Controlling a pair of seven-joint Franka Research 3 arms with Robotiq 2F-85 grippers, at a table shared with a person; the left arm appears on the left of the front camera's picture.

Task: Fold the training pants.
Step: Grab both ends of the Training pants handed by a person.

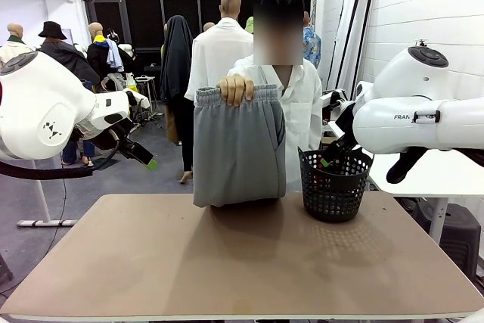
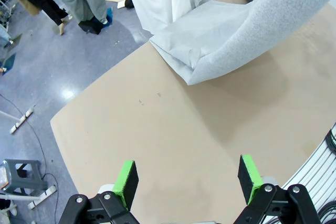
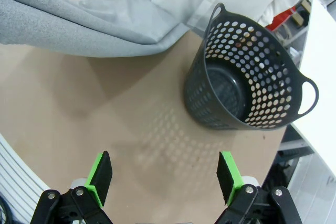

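The left hand (image 2: pixel 187 176) is spread wide, its green pads well apart with nothing between them, above bare desk (image 2: pixel 157 129). Its black knuckles are cut off by the bottom edge of its wrist view. The right hand (image 3: pixel 164 176) is likewise spread and holds nothing, hovering above the desk near the black basket (image 3: pixel 247 77). From the front both are hard to read. The left one is a dark shape against a dark background with one green tip clear, and the right one overlaps the basket's rim and is mostly lost against the dark mesh. Farther across, the training pants (image 1: pixel 238 149) hang upright at the far side of the desk, left of the basket and apart from it. The waistband is uppermost and the lower end hangs just above the desk. How the legs hang there cannot be told from the front, though the left wrist view shows a fold of the grey fabric hanging in a curve above the desk. The person's fingers (image 1: pixel 236 90) clutch the waistband near its middle. The person (image 1: pixel 302 104), in a white shirt, stands behind, lower body covered by the pants and desk.
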